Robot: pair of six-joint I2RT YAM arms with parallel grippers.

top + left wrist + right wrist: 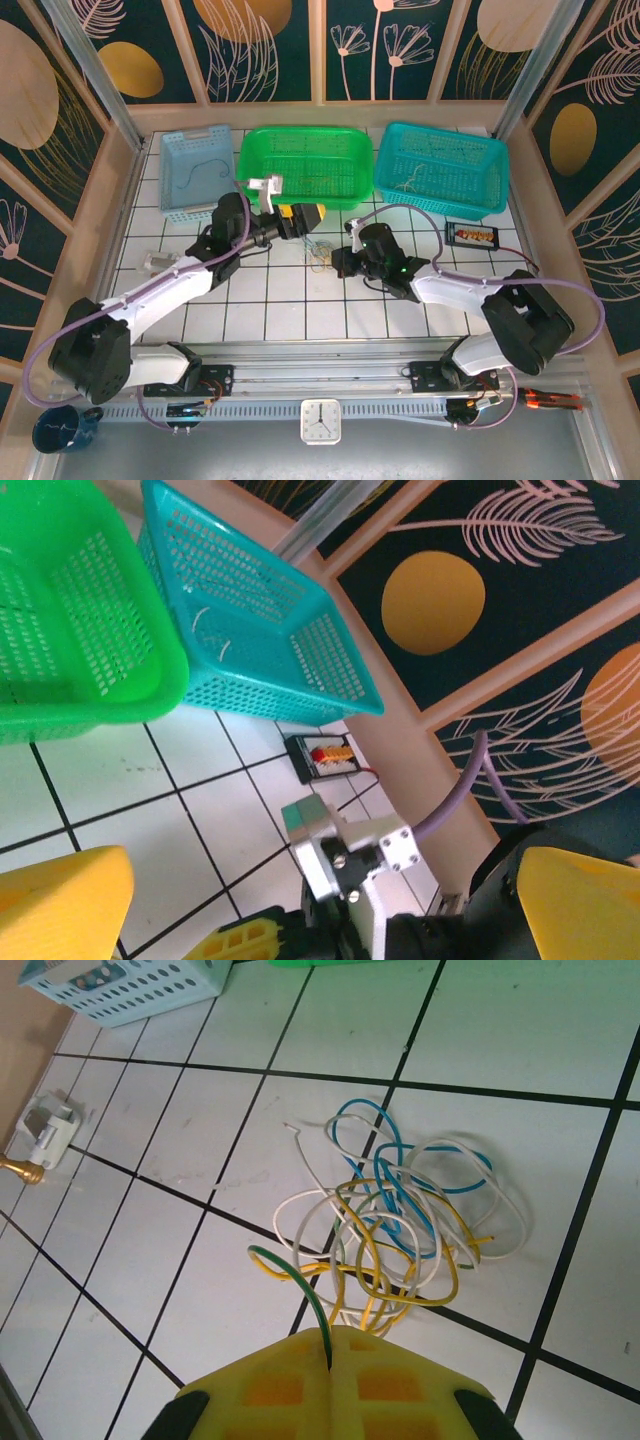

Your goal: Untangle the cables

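Note:
The cable tangle (400, 1220) is a loose knot of white, blue, yellow and green wires lying on the white tiled table (250, 300), and it also shows in the top view as the tangle (318, 252). My right gripper (330, 1360) is shut on a green cable (300, 1280) that arches out of the near side of the knot. In the top view the right gripper (336, 262) sits just right of the tangle. My left gripper (303, 217) hovers above and behind it, open, its yellow fingers (60, 905) spread wide with nothing between them.
Three baskets line the back: light blue (195, 170), green (305, 165) and teal (440, 170). A black connector board (472, 235) lies at the right, and a small white plug (45, 1135) at the left. The right arm's wrist (350, 855) is close under the left gripper.

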